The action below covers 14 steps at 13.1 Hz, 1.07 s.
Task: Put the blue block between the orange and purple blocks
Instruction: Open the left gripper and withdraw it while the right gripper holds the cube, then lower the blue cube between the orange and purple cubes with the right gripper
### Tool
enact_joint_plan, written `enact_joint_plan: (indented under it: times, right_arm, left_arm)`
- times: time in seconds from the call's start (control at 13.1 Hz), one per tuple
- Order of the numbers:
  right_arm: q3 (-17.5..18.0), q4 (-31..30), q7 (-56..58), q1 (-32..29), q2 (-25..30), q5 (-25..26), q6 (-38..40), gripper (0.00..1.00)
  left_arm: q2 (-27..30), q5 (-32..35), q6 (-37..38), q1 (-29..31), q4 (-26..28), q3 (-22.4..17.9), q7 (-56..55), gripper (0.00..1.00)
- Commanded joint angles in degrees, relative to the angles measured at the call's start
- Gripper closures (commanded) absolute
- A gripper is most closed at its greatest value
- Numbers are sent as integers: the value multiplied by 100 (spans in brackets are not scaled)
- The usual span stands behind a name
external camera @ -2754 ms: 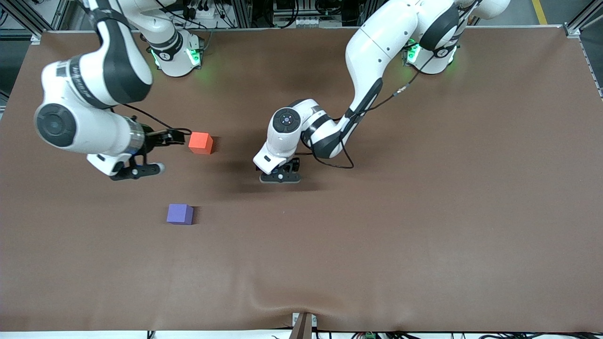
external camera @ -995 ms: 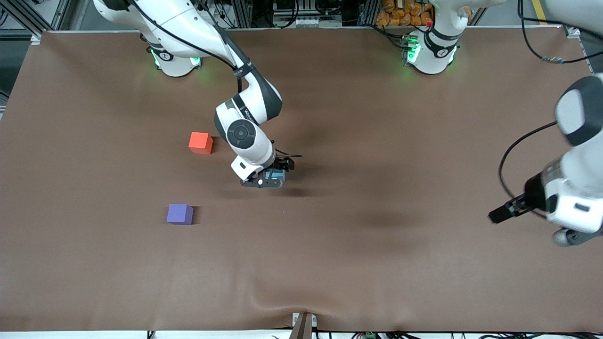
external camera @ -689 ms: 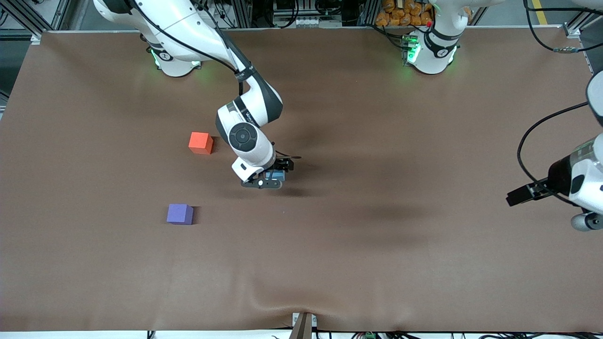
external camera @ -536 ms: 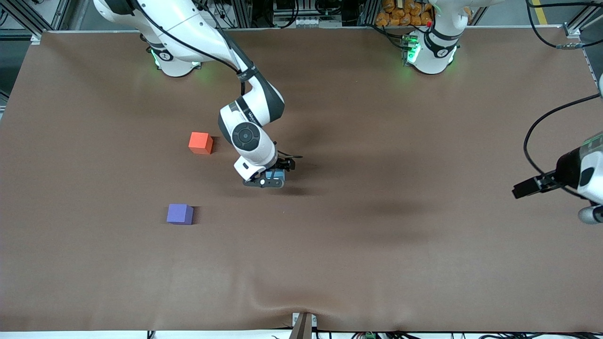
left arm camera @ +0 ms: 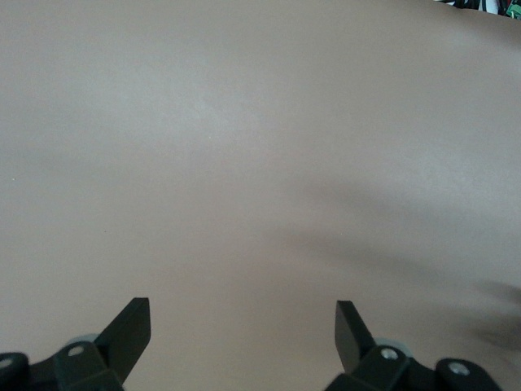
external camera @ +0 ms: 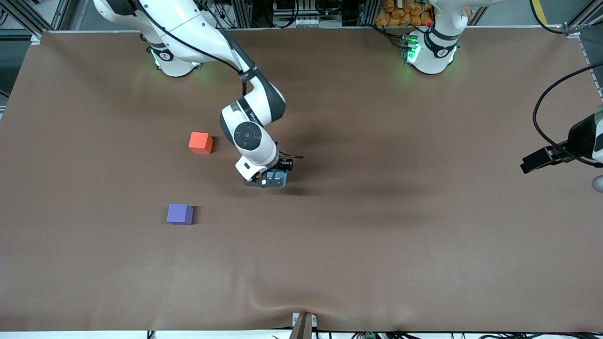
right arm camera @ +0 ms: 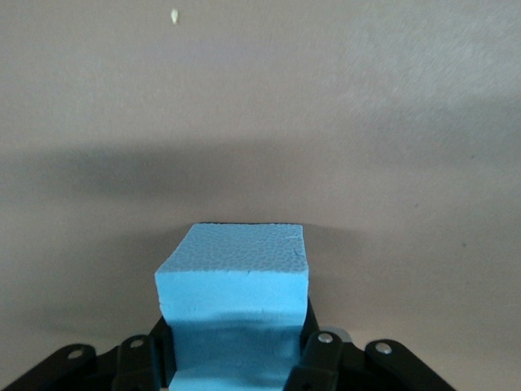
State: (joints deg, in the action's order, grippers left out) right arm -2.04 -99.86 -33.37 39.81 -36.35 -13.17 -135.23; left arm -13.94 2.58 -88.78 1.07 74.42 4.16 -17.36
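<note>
We note the right gripper (external camera: 271,180) low over the middle of the table, its jaws clenched on the blue block (external camera: 277,176). In the right wrist view the blue block (right arm camera: 234,314) sits squeezed between the two fingers (right arm camera: 319,358), with a shadow band on the cloth under it — whether the block touches the cloth we cannot tell.

The orange block (external camera: 200,142) rests on the table toward the right arm's end, farther from the front camera than the purple block (external camera: 179,213). The two stand well apart, and the blue block is not between them; it is off toward the table's middle.

The left gripper (external camera: 541,159) hangs at the left arm's end of the table, near the edge. In the left wrist view its fingers (left arm camera: 130,326) are spread wide, released, nothing between them.

The surface is a brown cloth (external camera: 377,235), matte, with a wrinkle at the edge nearest the front camera. A pale speck (right arm camera: 173,15) lies on it. Green lights glow at both arm bases — metal framing and cables run along the edge where the bases stand.
</note>
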Motion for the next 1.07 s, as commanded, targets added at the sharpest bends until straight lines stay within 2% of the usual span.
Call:
enact_joint_plan:
  times: [0.0,0.31,0.38,0.54,0.69,0.84,0.99]
  right_arm:
    - [2,-16,311,-306,399,25,442,79]
    - [2,-59,805,-1062,1102,34,1453,79]
    - [-42,-268,779,-1272,1347,25,1595,78]
    - [-86,-988,945,-1816,1918,42,1508,77]
    - [-113,-1490,1095,-2082,2227,86,1499,77]
    - [-122,-1737,1104,-2284,2168,218,1334,77]
    - [-130,-2132,1113,-2302,2106,236,563,76]
  left_arm:
    - [286,-12,-52,130,222,68,101,0]
    - [392,-100,-43,148,204,76,93,0]
    - [392,-100,-34,148,196,85,101,0]
    - [383,-100,-34,131,213,111,233,0]
    - [374,-100,-43,130,213,120,242,0]
    - [374,-100,-43,122,204,129,251,0]
    - [375,-100,-16,113,213,129,251,0]
